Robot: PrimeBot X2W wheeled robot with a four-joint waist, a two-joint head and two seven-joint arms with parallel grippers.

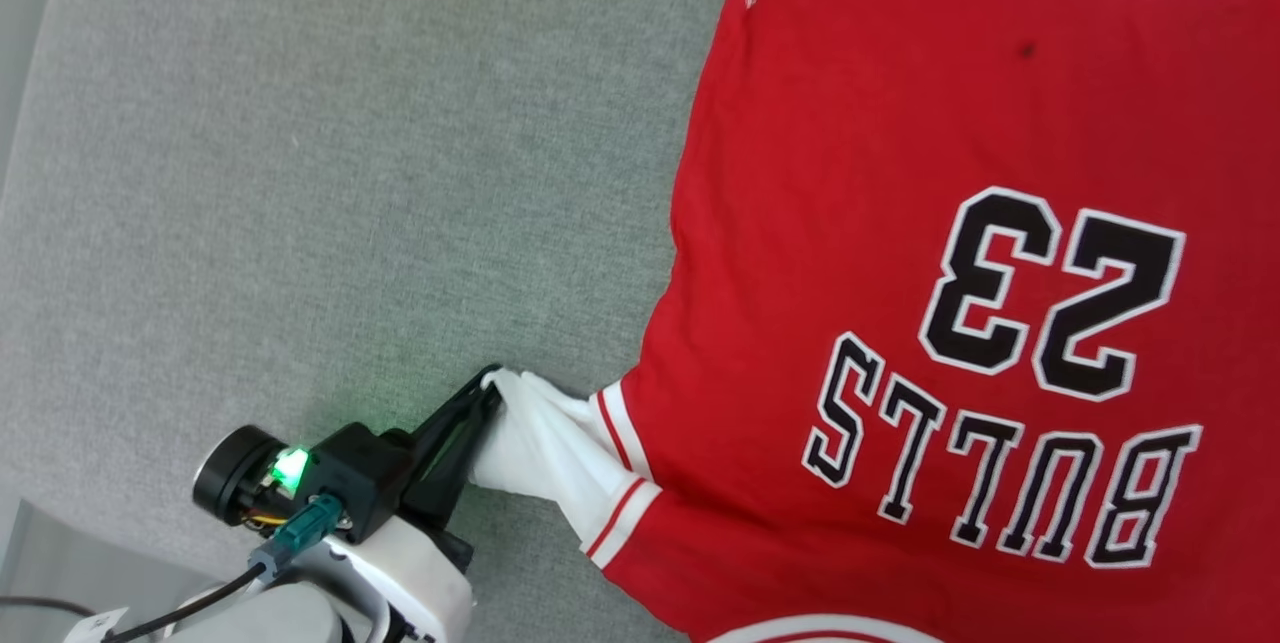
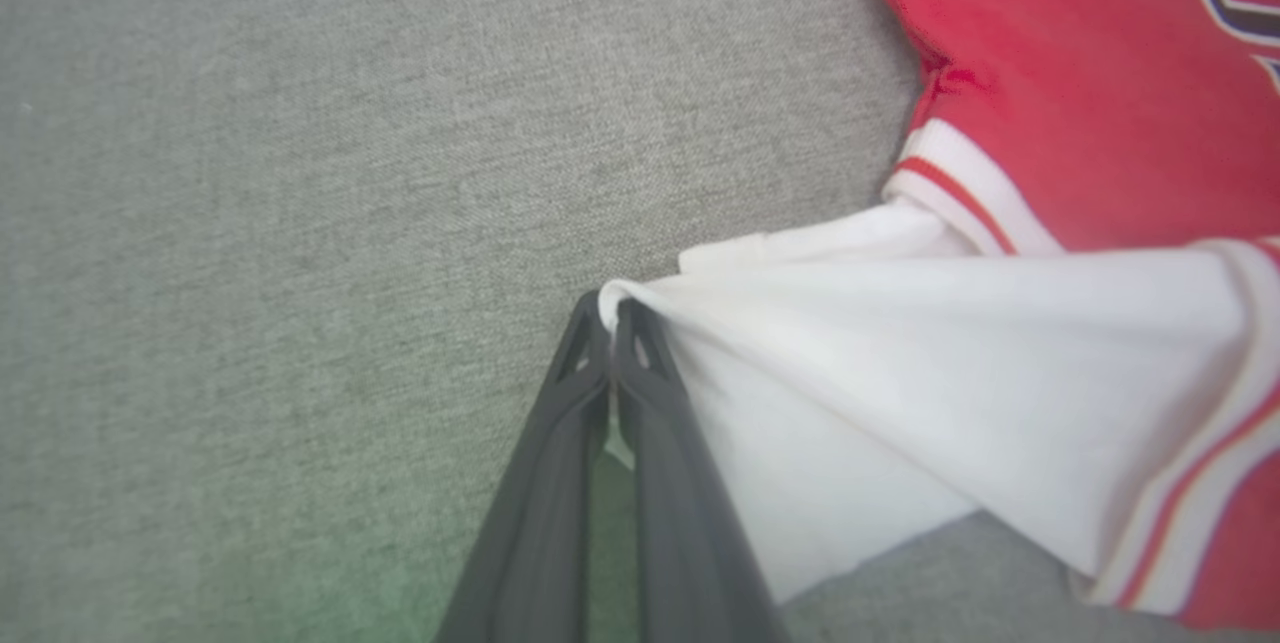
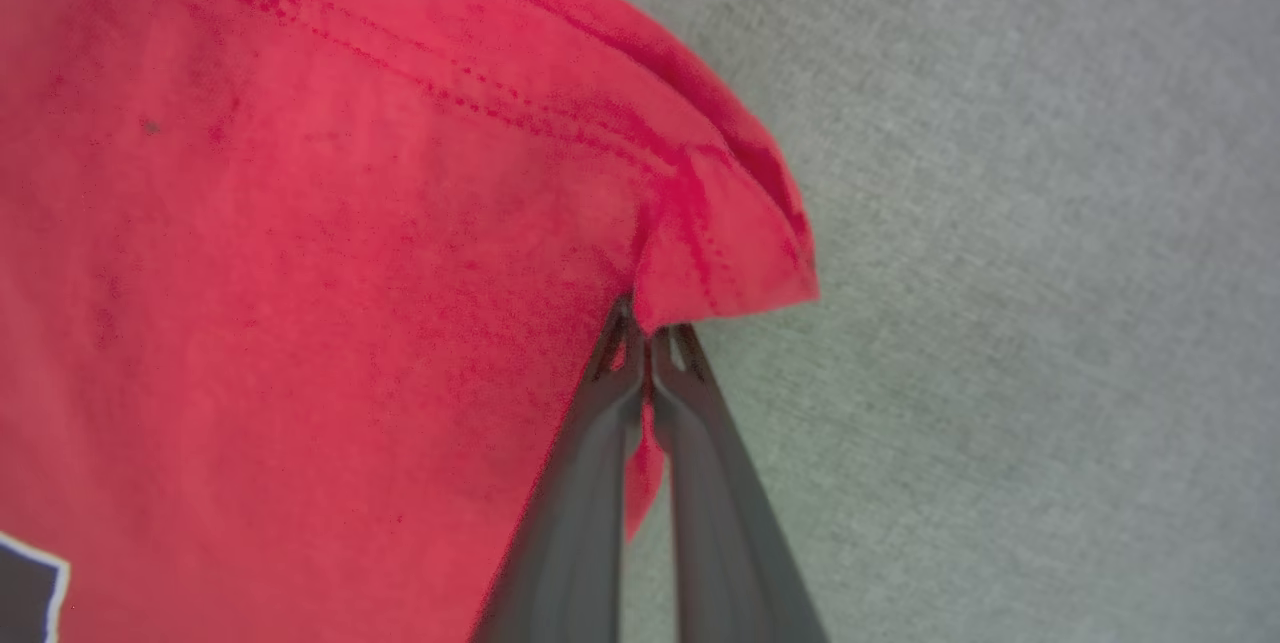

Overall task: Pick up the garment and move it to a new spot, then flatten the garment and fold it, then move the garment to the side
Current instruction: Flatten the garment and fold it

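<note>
On the left of the head view the grey fabric surface [image 1: 300,173] is lying bare. Low down at centre-left, the left gripper [image 1: 488,385] is pinching the tip of the white sleeve [image 1: 545,458], fingers pressed together on the cloth. Moving right, the garment [image 1: 900,173] is spreading across the right half of the frame, front up and mostly flat, its black lettering [image 1: 1000,483] reading upside down from here. Over in the right wrist view, the right gripper [image 3: 650,333] is clamping, fingers together, on a red hem corner [image 3: 730,263] that is curling up off the surface. The danger, I'd say, is that both bites are looking thin, right at the cloth's edge. A sharp lift could be slipping the fabric out of one grip, and that side would be dropping and bunching. Uneven pulling between the two arms could also be dragging the shirt askew or straining the sleeve seam.
</note>
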